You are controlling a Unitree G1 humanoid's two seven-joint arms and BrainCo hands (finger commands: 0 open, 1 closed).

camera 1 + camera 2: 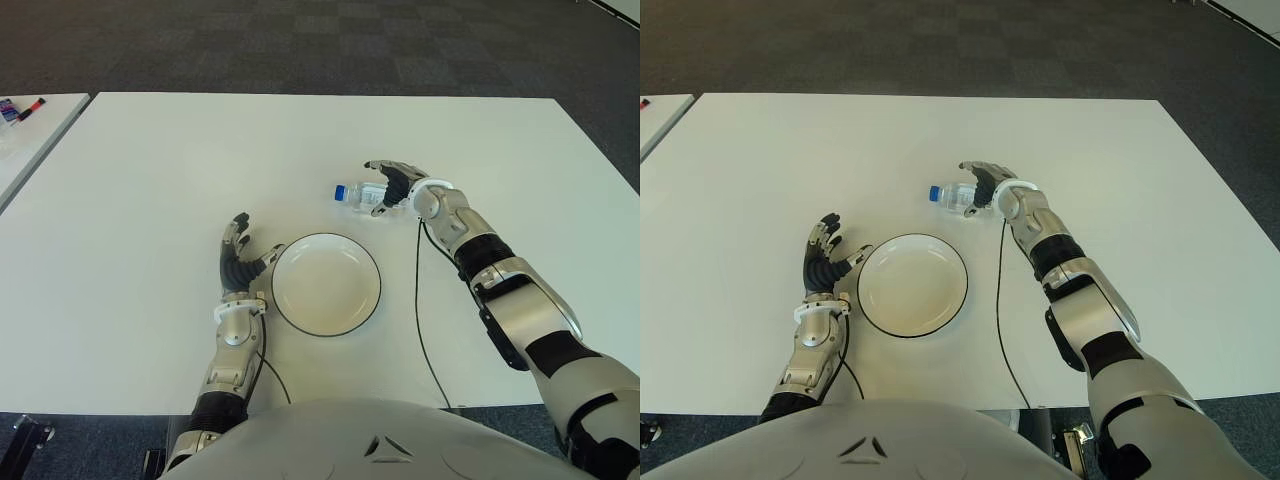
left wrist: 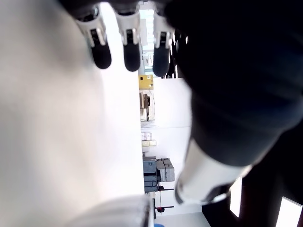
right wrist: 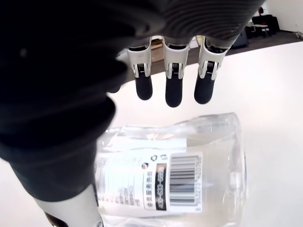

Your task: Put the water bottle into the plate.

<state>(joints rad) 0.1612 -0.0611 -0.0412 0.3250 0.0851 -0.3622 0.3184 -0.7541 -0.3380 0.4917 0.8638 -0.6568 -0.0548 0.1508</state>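
Spanning nearly the whole view: a broad white bench, bare apart from the task's things, giving both arms free room.

Sitting near the front edge, dead ahead of the robot: the plate, white with a thin dark rim, holding nothing and so waiting as the target.

Reaching out toward one o'clock from the plate: the right hand, hovering over the base end of the water bottle, fingers extended and spread above the clear body, not yet closed on it. Judging from the right wrist view, coming in palm-down from above so that fingers and thumb can wrap the barrel on either side; grasp not made at this moment.

Showing at nine o'clock of the plate, just beside its rim: the left hand, fingers relaxed and splayed upward, holding nothing, probably kept there out of the right arm's path.

Lying on its side on the bench at about one o'clock of the plate, well outside the rim: the water bottle, blue cap pointing toward the robot's left, label and barcode facing up. Resting flat rather than upright, hence calling for a grip across the barrel, then a short carry back toward seven o'clock into the plate.
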